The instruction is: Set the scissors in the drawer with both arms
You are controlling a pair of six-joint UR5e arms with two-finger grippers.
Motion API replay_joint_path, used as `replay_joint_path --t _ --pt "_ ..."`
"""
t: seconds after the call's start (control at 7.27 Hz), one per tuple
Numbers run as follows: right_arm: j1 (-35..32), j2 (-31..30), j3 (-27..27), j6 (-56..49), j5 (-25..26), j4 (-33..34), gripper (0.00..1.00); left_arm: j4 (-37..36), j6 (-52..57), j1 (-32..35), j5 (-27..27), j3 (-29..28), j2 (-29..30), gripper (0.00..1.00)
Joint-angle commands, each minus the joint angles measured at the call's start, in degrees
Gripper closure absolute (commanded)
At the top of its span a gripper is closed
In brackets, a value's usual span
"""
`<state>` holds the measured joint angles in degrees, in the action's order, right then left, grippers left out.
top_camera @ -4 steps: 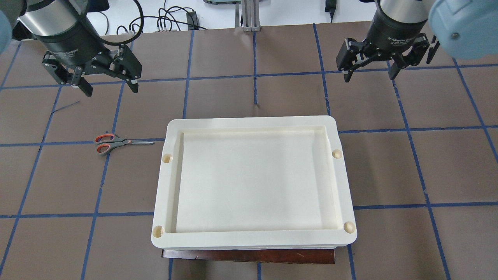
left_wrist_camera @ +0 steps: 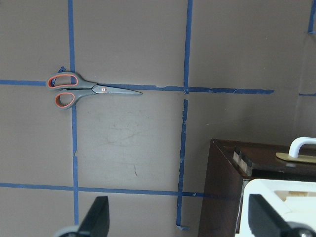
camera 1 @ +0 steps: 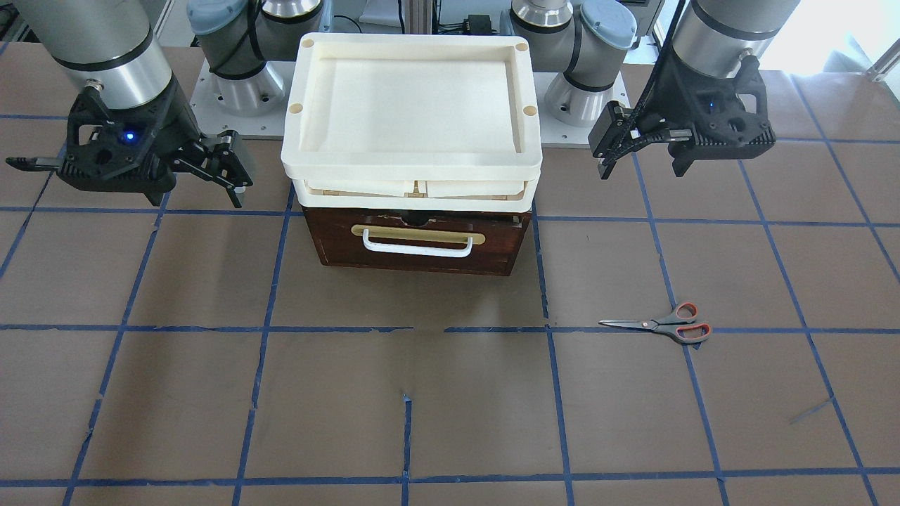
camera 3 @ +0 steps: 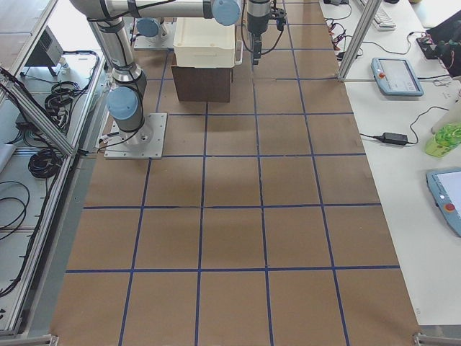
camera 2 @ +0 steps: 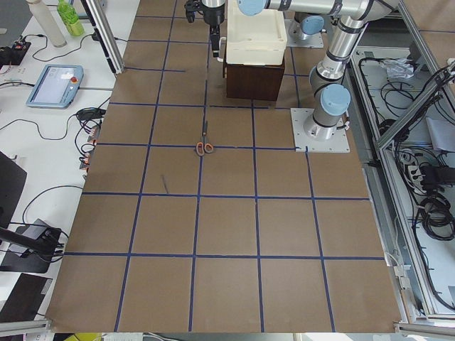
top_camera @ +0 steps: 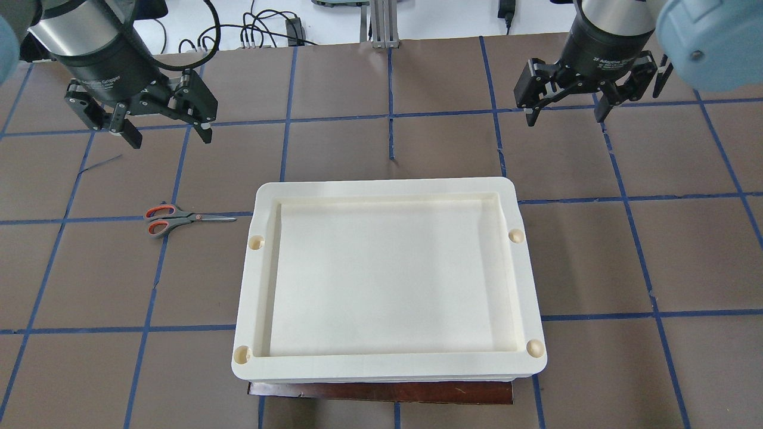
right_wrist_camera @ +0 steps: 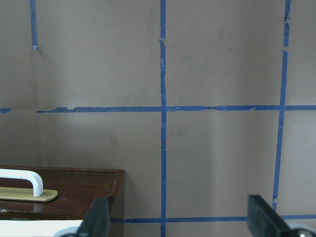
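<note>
The scissors [top_camera: 185, 218] lie flat and closed on the brown, blue-taped surface [top_camera: 340, 149]. In the overhead view they sit at 9 o'clock from the cream tray [top_camera: 255, 280], near its rim but not touching it. Their blades point toward 3 o'clock and the red-lined handles toward 9 o'clock, along a tape line.

The drawer [camera 1: 492, 242] sits under the stacked cream trays and looks pushed in. Its dark front and white bar handle [camera 1: 416, 249] face away from the robot.

The left end effector [top_camera: 170, 137] hangs above the surface at about 10 o'clock from the tray, well apart from the scissors, its fingers spread wide and holding nothing. The right end effector [top_camera: 566, 117] hangs at about 1 o'clock from the tray, likewise released and empty.
</note>
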<state>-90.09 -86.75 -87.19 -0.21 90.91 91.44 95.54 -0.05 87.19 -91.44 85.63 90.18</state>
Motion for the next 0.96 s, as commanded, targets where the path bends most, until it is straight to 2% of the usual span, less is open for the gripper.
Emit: replay_joint_path --t 0.0,0.41,0.55,0.83 --pt "0.0 -0.09 0.0 0.12 0.06 -0.55 0.0 0.0 0.4 0.09 0.21 0.24 -0.18 0.0" --pt "-1.83 -0.88 0.17 0.03 -0.9 -1.09 0.0 -1.22 0.58 0.0 0.21 1.56 -0.01 0.0" --pt "-4.19 0.95 0.52 -0.4 -0.82 0.3 0.0 -1.4 0.49 -0.26 0.3 1.56 0.08 0.0" --pt "-11.39 9.71 2.79 -4.0 -0.91 10.11 0.0 -1.75 0.31 -0.7 0.21 2.0 0.08 0.0"
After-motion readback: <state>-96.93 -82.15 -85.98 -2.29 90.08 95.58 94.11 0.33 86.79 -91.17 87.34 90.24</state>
